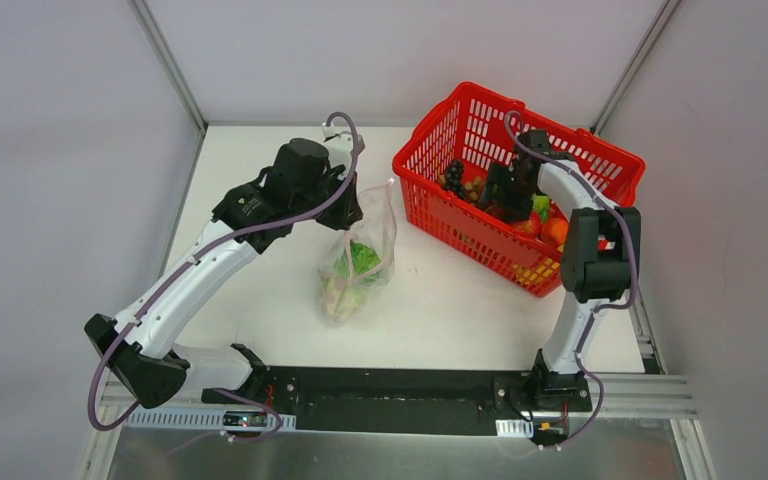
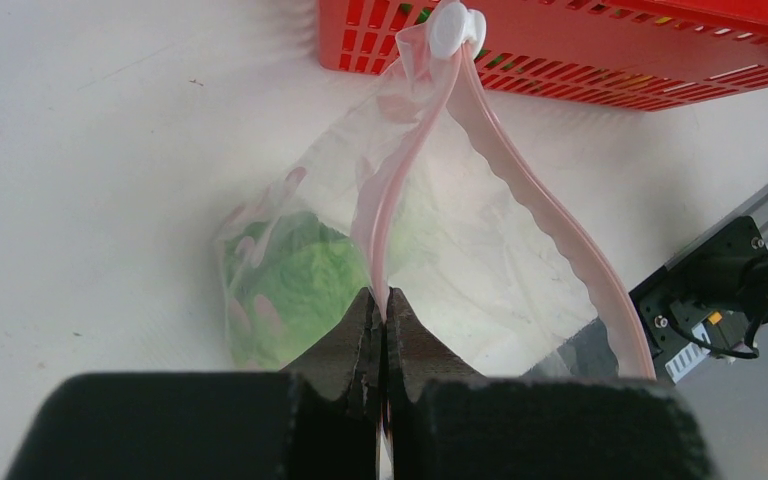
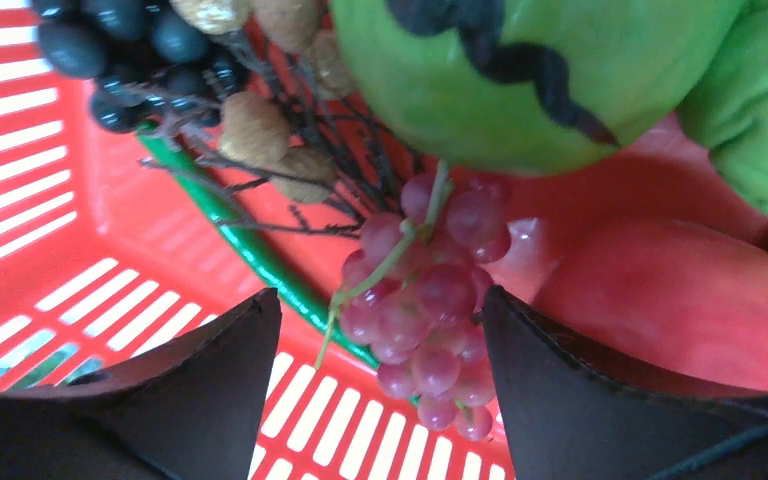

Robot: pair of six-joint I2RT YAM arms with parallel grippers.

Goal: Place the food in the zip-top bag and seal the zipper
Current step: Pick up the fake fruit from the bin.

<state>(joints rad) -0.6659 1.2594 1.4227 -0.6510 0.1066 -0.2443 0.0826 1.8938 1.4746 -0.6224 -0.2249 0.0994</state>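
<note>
The clear zip-top bag (image 1: 358,268) hangs over the white table with green lettuce (image 1: 362,258) inside. My left gripper (image 1: 345,212) is shut on the bag's pink zipper strip (image 2: 400,180) and holds its mouth up; the white slider (image 2: 450,28) sits at the strip's far end. The lettuce (image 2: 295,285) shows through the plastic in the left wrist view. My right gripper (image 3: 380,330) is open inside the red basket (image 1: 440,140), its jaws either side of a pink-red grape bunch (image 3: 430,300). Dark grapes (image 3: 110,40), a green striped fruit (image 3: 520,70) and a red fruit (image 3: 680,300) lie close by.
The basket holds more fruit, orange and red pieces (image 1: 550,230) and dark grapes (image 1: 453,175). Its red wall (image 2: 580,60) stands just beyond the bag's mouth. White enclosure walls surround the table; the black base rail (image 1: 390,395) runs along the near edge.
</note>
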